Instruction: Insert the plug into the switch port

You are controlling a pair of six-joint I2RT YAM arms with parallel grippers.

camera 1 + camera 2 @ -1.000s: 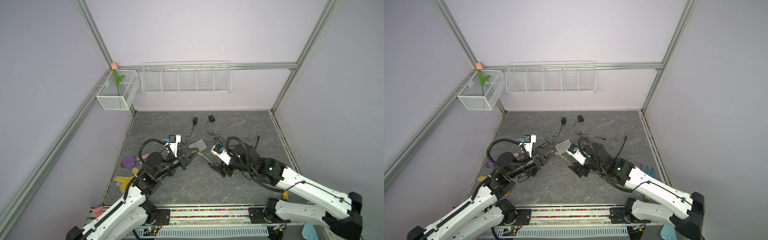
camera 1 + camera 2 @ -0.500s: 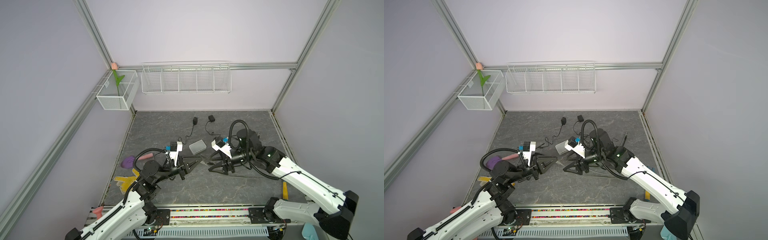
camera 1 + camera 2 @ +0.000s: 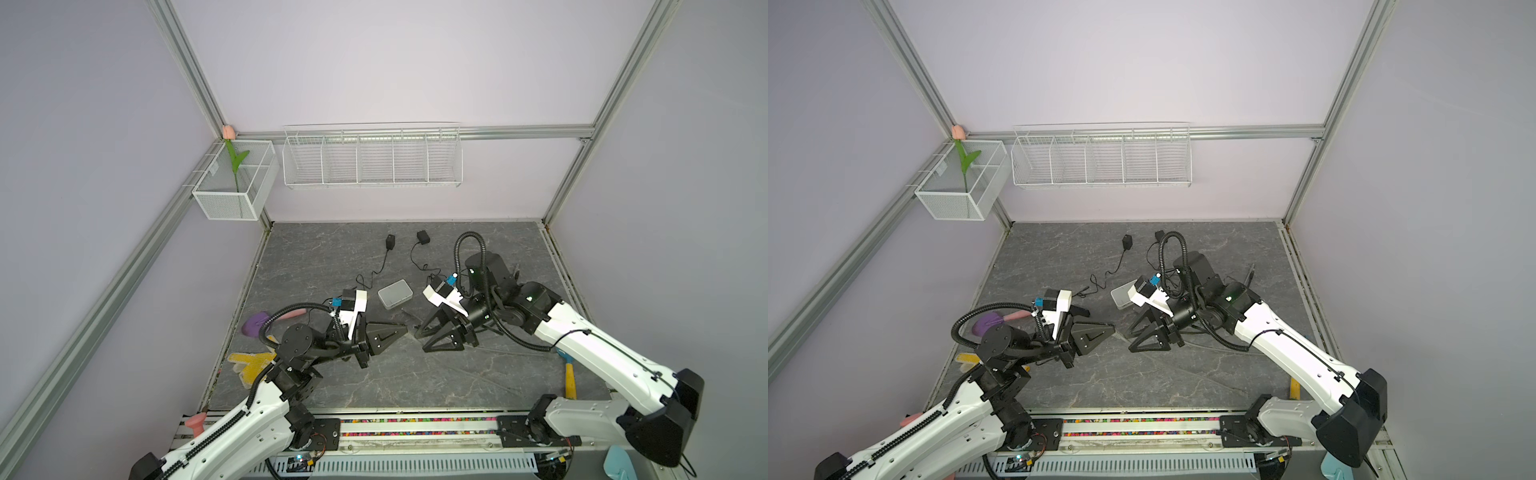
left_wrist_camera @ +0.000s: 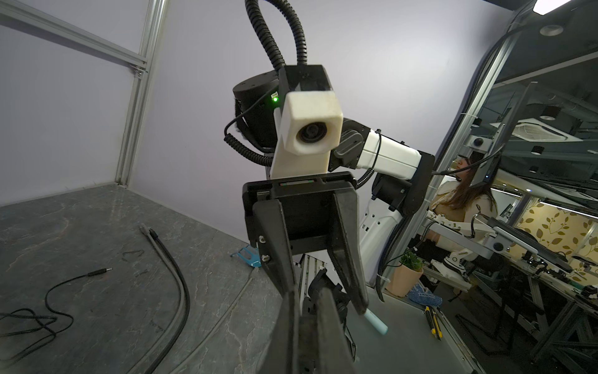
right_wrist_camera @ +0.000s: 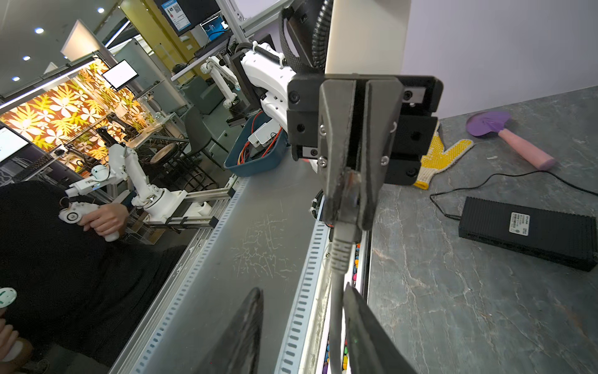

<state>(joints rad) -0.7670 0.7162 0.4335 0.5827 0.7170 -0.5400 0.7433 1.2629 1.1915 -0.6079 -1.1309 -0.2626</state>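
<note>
In both top views the grey flat switch (image 3: 395,293) (image 3: 1124,296) lies on the table just behind my two grippers, which meet tip to tip. My left gripper (image 3: 404,329) (image 5: 347,217) is shut on the clear plug (image 5: 351,189). Its grey boot and cable (image 5: 336,291) hang out of the fingertips. My right gripper (image 3: 417,331) (image 5: 302,288) is open; the cable passes between its fingers, close against one fingertip (image 5: 351,293). In the left wrist view my left gripper (image 4: 305,311) is shut, and the right gripper (image 4: 325,301) faces it with its fingers apart.
A black flat box (image 5: 527,233) with a white label lies on the table, a thin wire at its end. A yellow glove (image 3: 249,360), a purple shovel (image 3: 254,324), two black adapters (image 3: 390,241) with thin wires and loose cables (image 4: 174,291) lie around.
Both arms have shifted, bringing the grippers tip to tip in front of the switch. The right gripper's fingers have come closer together. The left gripper has stayed shut.
</note>
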